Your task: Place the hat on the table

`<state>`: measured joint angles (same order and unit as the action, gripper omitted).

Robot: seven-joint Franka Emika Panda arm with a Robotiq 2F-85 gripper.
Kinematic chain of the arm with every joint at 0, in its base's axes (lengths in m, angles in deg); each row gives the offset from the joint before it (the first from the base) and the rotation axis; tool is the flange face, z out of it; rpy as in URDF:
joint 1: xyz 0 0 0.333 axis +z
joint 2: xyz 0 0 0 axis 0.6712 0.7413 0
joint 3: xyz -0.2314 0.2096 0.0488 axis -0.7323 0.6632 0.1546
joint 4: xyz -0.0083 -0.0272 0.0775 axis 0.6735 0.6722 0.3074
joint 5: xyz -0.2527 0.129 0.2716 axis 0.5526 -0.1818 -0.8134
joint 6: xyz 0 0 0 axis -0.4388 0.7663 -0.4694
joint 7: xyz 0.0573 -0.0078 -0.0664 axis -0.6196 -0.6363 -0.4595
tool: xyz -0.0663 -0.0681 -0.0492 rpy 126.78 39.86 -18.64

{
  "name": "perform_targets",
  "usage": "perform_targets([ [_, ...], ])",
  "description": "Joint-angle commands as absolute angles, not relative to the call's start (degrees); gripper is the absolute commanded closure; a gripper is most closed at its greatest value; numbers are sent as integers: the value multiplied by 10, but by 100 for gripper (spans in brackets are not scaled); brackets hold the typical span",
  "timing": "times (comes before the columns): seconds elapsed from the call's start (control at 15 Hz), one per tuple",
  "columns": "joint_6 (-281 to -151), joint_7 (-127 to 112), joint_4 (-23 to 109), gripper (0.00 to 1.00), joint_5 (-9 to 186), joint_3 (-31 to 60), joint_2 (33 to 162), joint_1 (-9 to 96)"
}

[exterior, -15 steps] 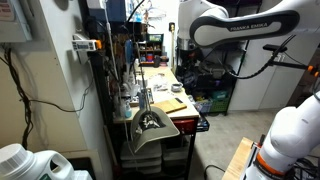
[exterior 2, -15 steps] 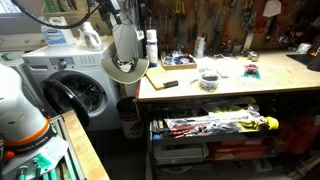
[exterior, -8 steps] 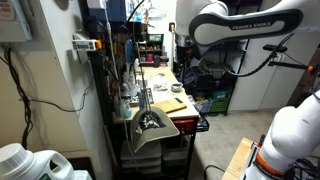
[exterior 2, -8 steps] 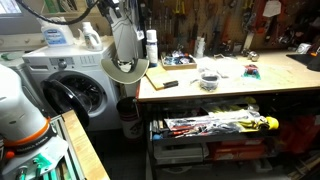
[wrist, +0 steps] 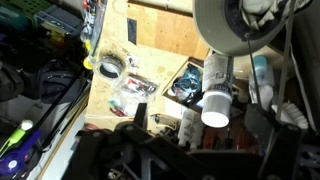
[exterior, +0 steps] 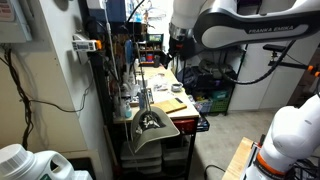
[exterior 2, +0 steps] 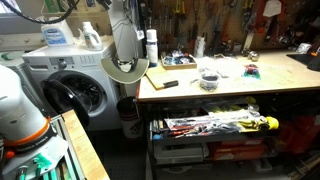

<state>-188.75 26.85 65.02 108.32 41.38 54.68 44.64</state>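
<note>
One hat (exterior: 158, 134), lining (exterior: 150, 121) showing, washer (exterior 2: 75, 90) elsewhere

Even indoor light in both exterior views, moderately bright, no hard shadows across the table (exterior 2: 230, 85). Near-white glare on the arm's casing (exterior: 240, 25) at upper right of an exterior view; murky and low in contrast under the shelves at lower centre. Soft throughout, small clutter unreadable. Bright on the pale washing machine (exterior 2: 70, 85) at left. Wrist view dimmer and tilted: bottom edge almost black, only blurred silhouettes there. Upper right corner dark and out of focus. Blown highlight on the white bottle (wrist: 215, 105) at centre right. Mid-frame tabletop reasonably sharp.
</note>
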Motion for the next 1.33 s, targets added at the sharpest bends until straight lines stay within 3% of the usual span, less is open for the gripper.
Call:
perform_targets([
  [0.0, -1938, 345, 661, 0, 1170, 435, 553, 429],
  [0.27, -1974, 374, 641, 0, 1257, 435, 595, 433],
  [1.2, -2107, 376, 556, 0, 1257, 398, 732, 487],
  [1.27, -2110, 376, 552, 5, 1256, 395, 737, 491],
])
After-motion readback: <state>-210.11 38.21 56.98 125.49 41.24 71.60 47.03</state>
